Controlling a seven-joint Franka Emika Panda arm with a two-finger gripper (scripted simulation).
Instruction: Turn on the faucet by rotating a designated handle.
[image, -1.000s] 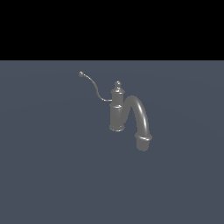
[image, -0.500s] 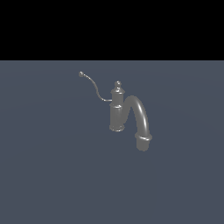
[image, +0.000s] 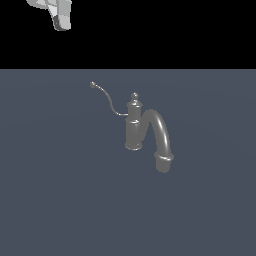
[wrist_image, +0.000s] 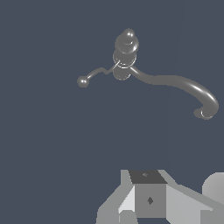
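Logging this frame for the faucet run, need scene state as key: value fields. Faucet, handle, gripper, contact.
faucet: grey metal faucet, upright post with knob finial, arched spout toward the exterior view's right
handle: thin S-curved lever with ball tip, reaching from the post toward the exterior view's left
gripper: gripper at the top edge of the exterior view, only partly in frame; open or shut cannot be told
contact: none, gripper well clear of handle
surface: plain grey-blue floor

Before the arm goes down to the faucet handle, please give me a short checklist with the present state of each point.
1. Handle in view, ball tip free: ok.
2. Nothing touching the faucet: ok.
3. Gripper near the handle: not ok, it is far above.
4. Gripper open: cannot tell.
5. Spout points away from the handle side: ok.
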